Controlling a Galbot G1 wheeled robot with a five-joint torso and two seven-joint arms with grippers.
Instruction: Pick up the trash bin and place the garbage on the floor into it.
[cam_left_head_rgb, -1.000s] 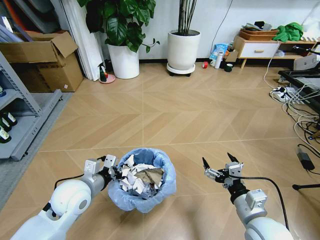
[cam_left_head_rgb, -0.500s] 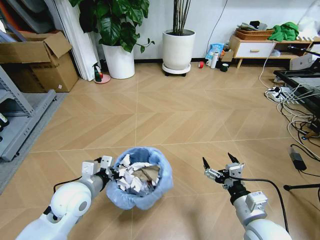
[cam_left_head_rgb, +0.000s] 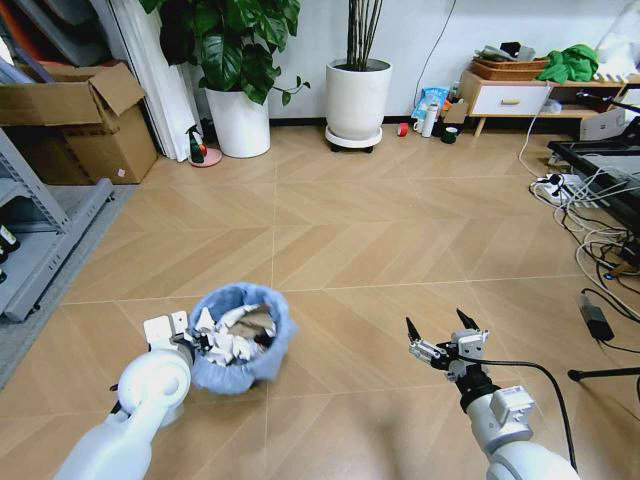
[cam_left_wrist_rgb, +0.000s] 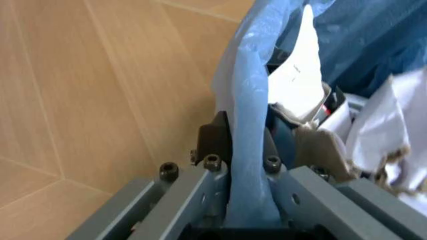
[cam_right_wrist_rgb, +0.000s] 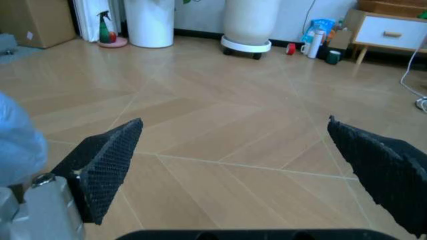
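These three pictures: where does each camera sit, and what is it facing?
Head view: up on the robot, looking down at the floor; both arms show.
Left wrist view: along the left pincer, shut on the trash bin rim.
Right wrist view: between the open right pincer tips, facing the room.
Shared: the trash bin with the head view.

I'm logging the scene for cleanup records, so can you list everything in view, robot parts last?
trash bin: 1, dark with light-blue bag liner, low over the floor at left, rim clamped by the left hand
garbage: several crumpled white and brown paper pieces, inside the bin
plant pots: 2, white, by the far wall
cardboard box: 1, brown, far left
spray bottle: 1, green, beside the left pot
low cabinet: 1, white, far right
cables: several, black and white, right floor edge
left hand: 1, grey, shut on the bin's bagged rim
right hand: 1, black fingers, open, above bare floor at right
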